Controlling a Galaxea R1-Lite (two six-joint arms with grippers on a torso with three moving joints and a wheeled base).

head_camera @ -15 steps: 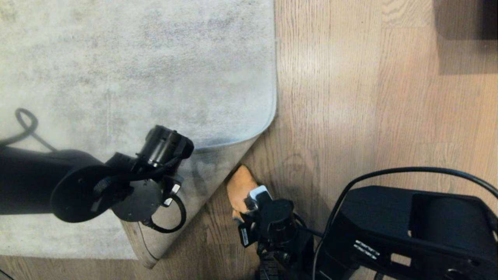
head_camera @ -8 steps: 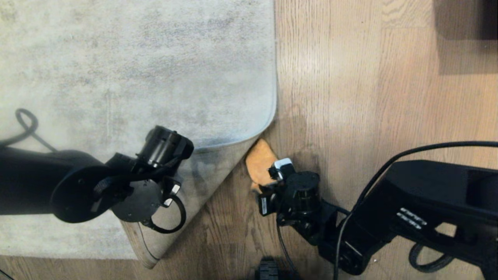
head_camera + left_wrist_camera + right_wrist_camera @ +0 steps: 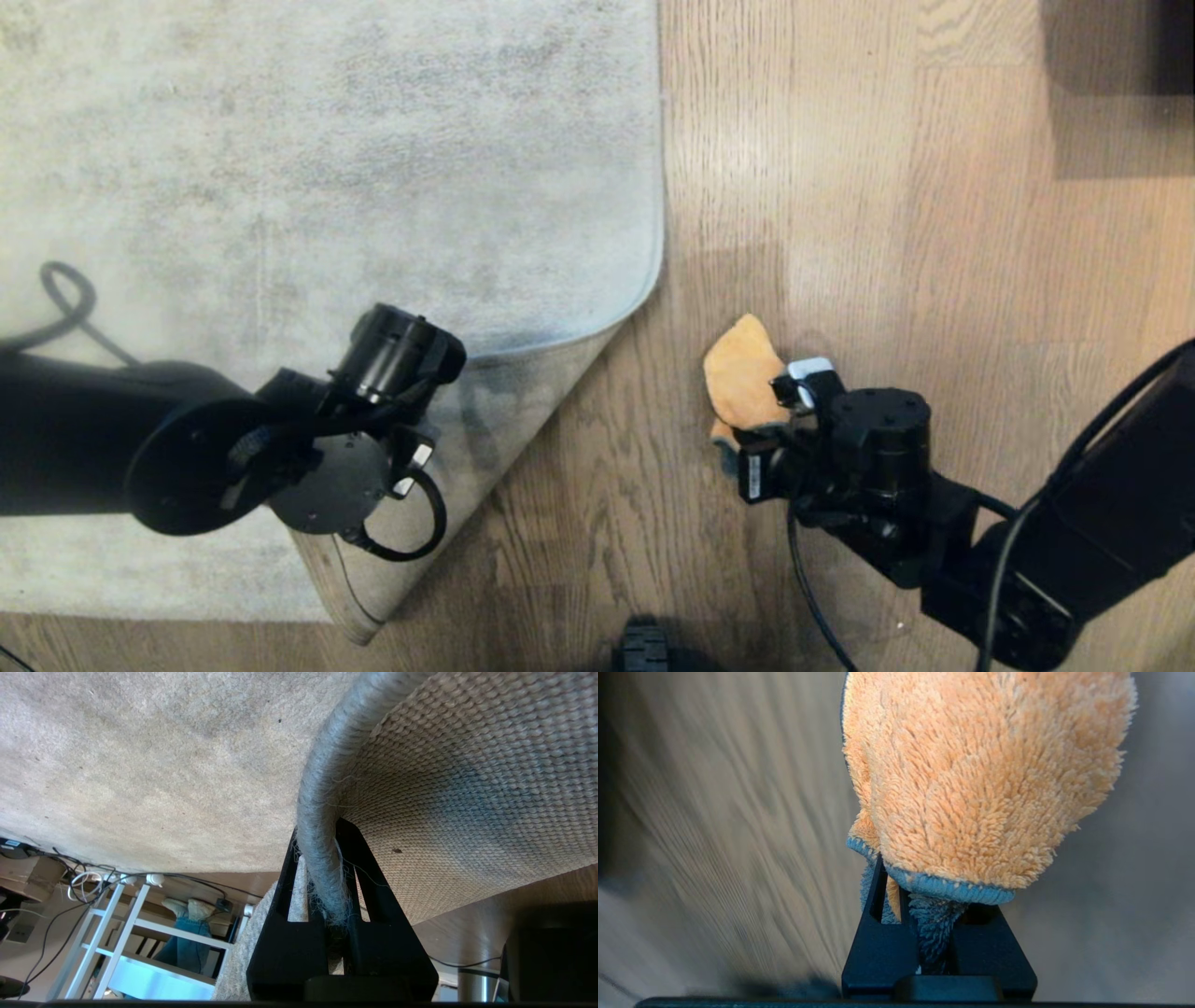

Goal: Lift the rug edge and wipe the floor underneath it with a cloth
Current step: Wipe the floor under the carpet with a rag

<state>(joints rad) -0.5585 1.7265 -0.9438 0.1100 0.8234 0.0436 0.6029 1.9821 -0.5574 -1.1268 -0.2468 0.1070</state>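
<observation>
Item: rug edge (image 3: pixel 523 392). Corner of a pale grey, mottled rug (image 3: pixel 327 168), lifted off the floor (image 3: pixel 887 233) and folded back toward the left, its woven beige backing facing the right. The bound grey border runs between the two black fingers (image 3: pixel 362 877) of the left gripper (image 3: pixel 320 868), which is clamped narrowly on it, at the near left of the scene.

Item: floor. Brown wood-grain planks, bare to the right of the rug and at the near side below the raised corner.

Item: cloth (image 3: pixel 742 378). Small orange plush rag with a blue hem, lying to the right of the lifted corner and well clear of it, over open floor. The right gripper (image 3: pixel 920 905) pinches its hem end with jaws drawn close together; the bulk of the rag spreads out beyond the fingertips. The right arm reaches in from the near right.

Item: shelving frame (image 3: pixel 107 947). White, seen in the left wrist view past the rug, with loose cables (image 3: pixel 84 872) beside it. Contents cannot be made out.
</observation>
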